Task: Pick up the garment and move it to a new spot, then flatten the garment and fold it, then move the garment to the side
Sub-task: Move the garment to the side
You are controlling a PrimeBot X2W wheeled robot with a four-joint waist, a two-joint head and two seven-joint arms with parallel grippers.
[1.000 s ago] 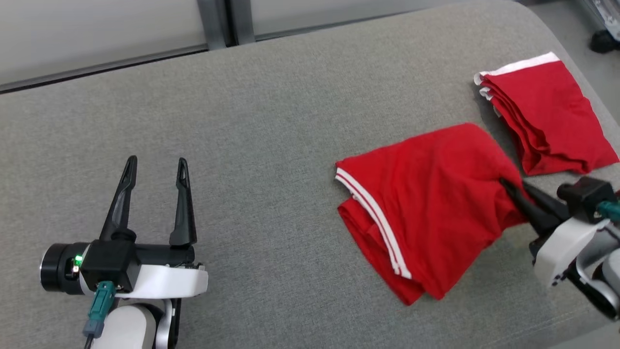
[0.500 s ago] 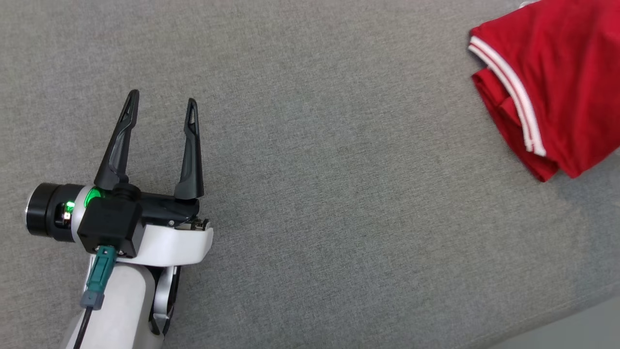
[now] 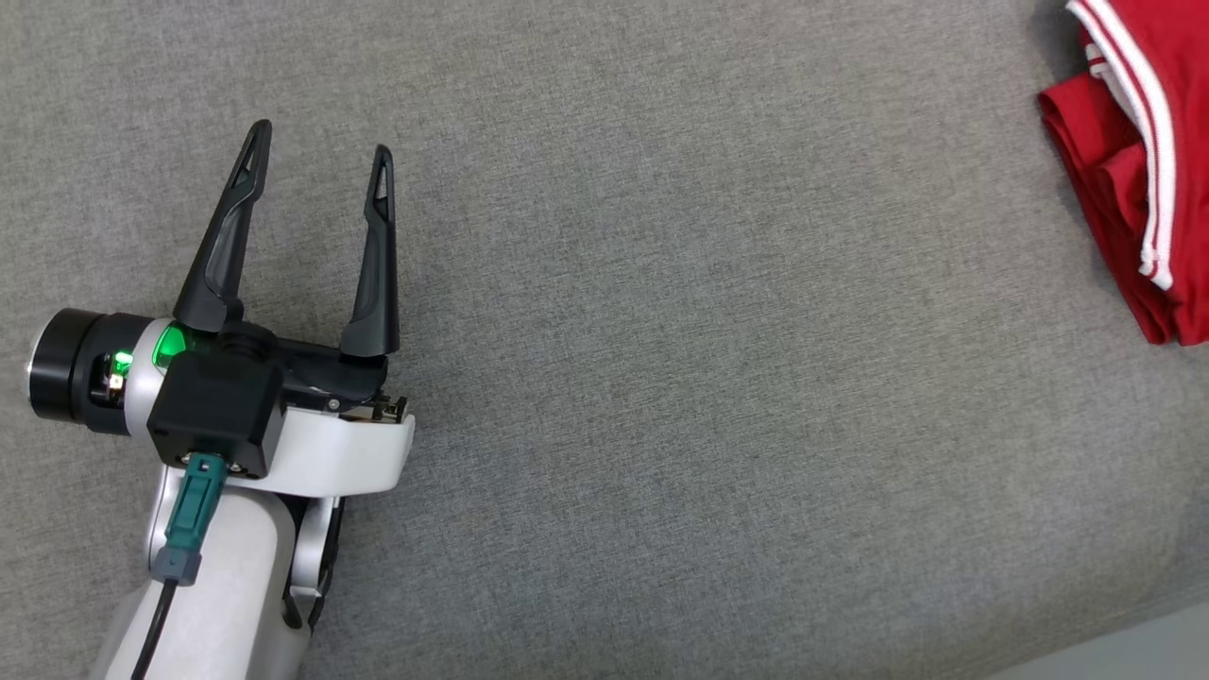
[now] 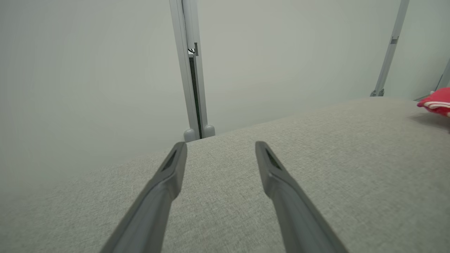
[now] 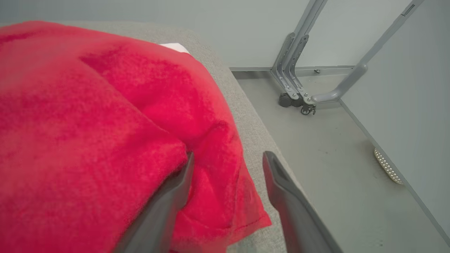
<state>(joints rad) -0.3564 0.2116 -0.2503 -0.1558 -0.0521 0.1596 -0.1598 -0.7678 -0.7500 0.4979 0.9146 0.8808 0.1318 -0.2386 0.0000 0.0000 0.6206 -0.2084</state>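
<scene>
A desk [image 3: 680, 378] covered in grey woven fabric stretches across the head view. In the left wrist view its far edge meets a pale wall with an upright metal post [image 4: 191, 70] at 12 o'clock.

A red garment [image 3: 1100, 179] with white stripes lies bunched on the desk at 2 o'clock in the head view, cut off by the frame's edge. In the left wrist view it is a small red patch [image 4: 437, 102] at 3 o'clock. In the right wrist view the red cloth [image 5: 88, 123] spreads from 9 o'clock to the centre, near the desk's rounded edge.

The left arm, white with a dark wrist and a green light, rises from 7 o'clock in the head view. The left pincer [image 3: 320, 140] points to 12 o'clock, its two fingers spread wide with nothing between them, well apart from the garment.

The right pincer [image 5: 229, 154] is also spread wide. Its 7 o'clock finger touches the cloth, and a fold of cloth sits in the gap, not pinched.

Beyond the desk, at 1 o'clock, a grey metal frame on small wheels [image 5: 299, 88] stands on the grey floor [image 5: 334, 158].
</scene>
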